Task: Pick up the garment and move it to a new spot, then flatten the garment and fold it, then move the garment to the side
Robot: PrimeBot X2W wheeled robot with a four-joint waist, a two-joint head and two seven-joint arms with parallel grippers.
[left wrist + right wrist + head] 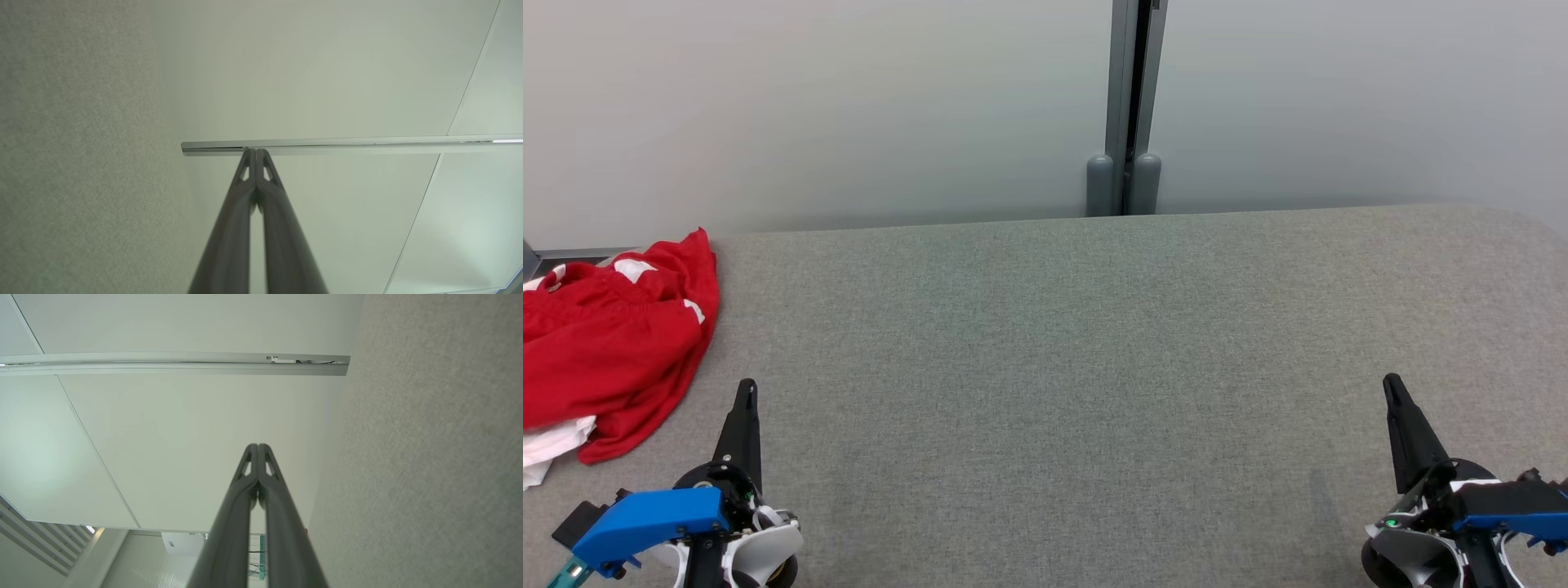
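Note:
A crumpled red garment [613, 343] with white patches lies at the far left edge of the grey table [1062, 359], partly cut off by the frame. My left gripper [745, 390] is shut and empty at the lower left, just right of the garment's lower hem and apart from it. Far across the table at the lower right, my right gripper [1392, 384] is shut with nothing in it. In the left wrist view my own gripper [255, 151] shows its tips pressed together. In the right wrist view the gripper [258, 446] shows the same.
A pale wall with a grey vertical post [1127, 106] stands behind the table's far edge. A bit of white cloth [551, 445] pokes out under the garment at the left. Grey felt surface [73, 163] shows beside the left fingers.

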